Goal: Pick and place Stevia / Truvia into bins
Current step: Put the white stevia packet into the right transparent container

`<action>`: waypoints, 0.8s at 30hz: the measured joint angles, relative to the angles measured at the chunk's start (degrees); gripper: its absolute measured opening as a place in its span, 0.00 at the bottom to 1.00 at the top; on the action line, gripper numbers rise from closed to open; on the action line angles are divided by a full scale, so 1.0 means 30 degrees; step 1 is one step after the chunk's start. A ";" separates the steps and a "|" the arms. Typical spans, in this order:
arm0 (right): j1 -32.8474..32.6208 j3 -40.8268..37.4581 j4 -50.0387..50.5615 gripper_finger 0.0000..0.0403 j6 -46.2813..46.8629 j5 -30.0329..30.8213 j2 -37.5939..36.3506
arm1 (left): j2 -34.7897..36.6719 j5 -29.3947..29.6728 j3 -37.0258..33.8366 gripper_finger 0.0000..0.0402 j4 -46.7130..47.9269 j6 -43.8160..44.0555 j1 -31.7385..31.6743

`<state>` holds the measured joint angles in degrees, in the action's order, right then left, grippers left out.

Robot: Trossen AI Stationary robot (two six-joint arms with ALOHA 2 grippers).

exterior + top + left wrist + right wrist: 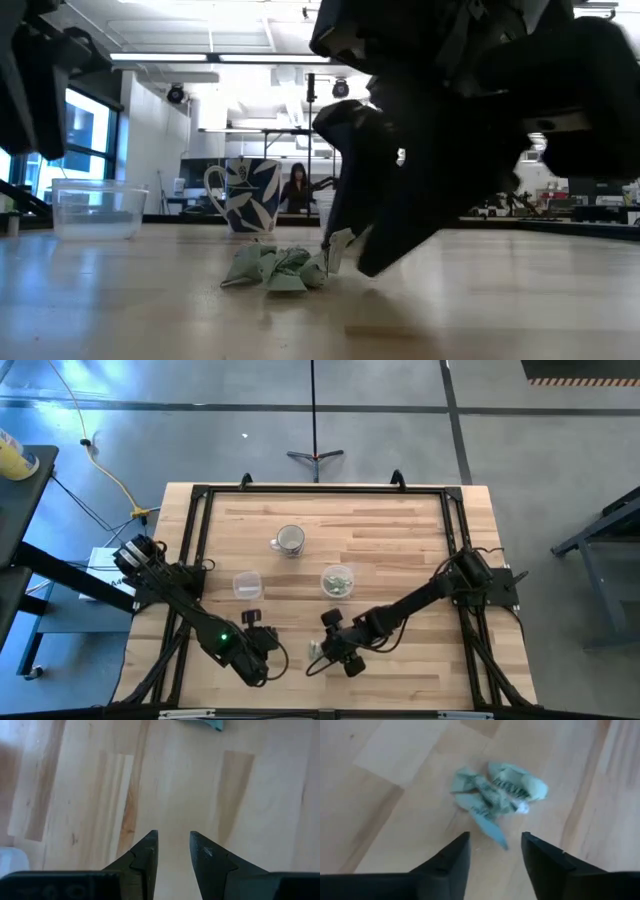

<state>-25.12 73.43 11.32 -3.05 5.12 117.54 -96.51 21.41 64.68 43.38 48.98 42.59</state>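
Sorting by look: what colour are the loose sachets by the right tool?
Pale green and white sachets, clearest in the right wrist view.

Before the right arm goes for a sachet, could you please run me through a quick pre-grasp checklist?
1. Right pincer open: ok.
2. Right pincer lined up with the sachets: ok, pile just ahead of its fingers.
3. One sachet singled out: not ok, they lie crumpled together.
4. Round bin reachable: ok, already holding some sachets.
5. Left pincer out of the way: ok, open over bare wood.
6. Square bin contents: cannot tell.
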 joint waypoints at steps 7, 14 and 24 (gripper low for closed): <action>0.0321 0.0000 -0.0306 0.29 0.0000 -0.0531 0.0000 | -0.0007 -0.0029 -0.0013 0.36 0.0159 0.0057 -0.0104; 0.0118 0.0000 -0.0844 0.18 -0.1089 -0.0841 0.0000 | -0.0007 -0.0045 -0.0013 0.36 0.0206 -0.0012 -0.0082; 0.0124 0.0000 0.0258 0.01 -0.0569 0.0530 0.0000 | -0.0015 -0.0045 -0.0013 0.36 0.0223 -0.0012 -0.0089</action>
<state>-24.75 73.43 12.09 -4.76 6.71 117.54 -96.55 21.28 64.64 44.05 48.95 42.33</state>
